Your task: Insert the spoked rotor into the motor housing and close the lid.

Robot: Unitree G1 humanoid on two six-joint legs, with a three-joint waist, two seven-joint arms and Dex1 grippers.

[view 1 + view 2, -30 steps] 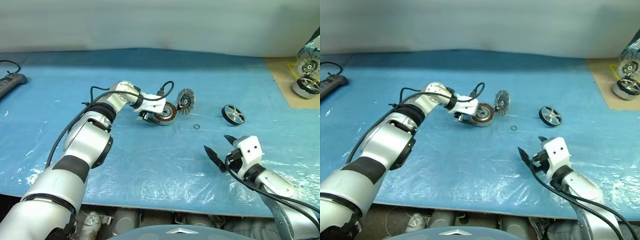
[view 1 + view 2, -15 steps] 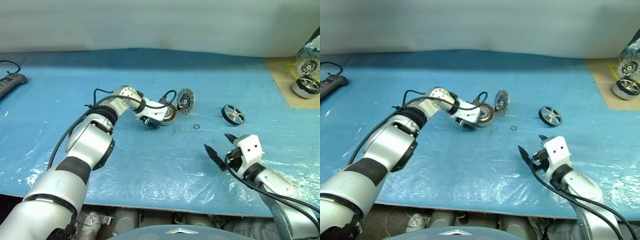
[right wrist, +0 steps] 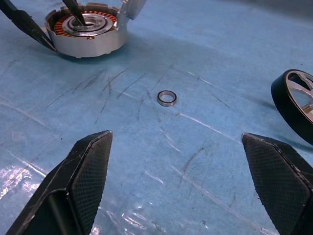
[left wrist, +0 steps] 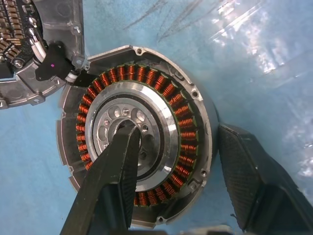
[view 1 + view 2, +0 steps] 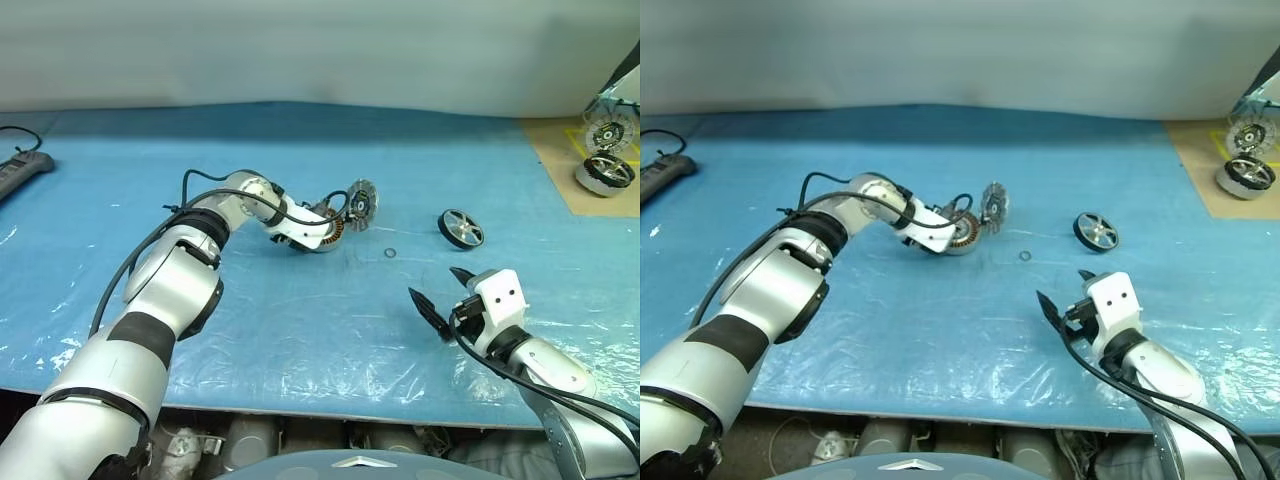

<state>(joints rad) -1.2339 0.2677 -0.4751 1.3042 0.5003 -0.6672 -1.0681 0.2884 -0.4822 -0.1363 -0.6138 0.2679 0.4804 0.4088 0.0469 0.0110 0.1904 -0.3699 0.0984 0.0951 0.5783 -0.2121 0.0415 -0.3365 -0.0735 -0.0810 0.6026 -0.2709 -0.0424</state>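
The motor housing, a ring of copper windings around a silver hub, lies on the blue mat left of centre. Its lid stands on edge beside it, joined to it by wires. My left gripper is shut on the housing: one finger reaches into the hub's bore and the other sits against the outer wall. The spoked rotor, with dark rim and silver spokes, lies apart to the right. My right gripper hovers open near the front, short of the rotor, holding nothing.
A small metal ring lies loose on the mat between housing and rotor. Other motor parts sit on a brown board at the far right. A power strip lies at the far left. The table's front edge runs below both arms.
The left gripper's jaws have narrowed on the housing, which has gone from tilted up to lying flatter on the mat. The right arm has stayed put.
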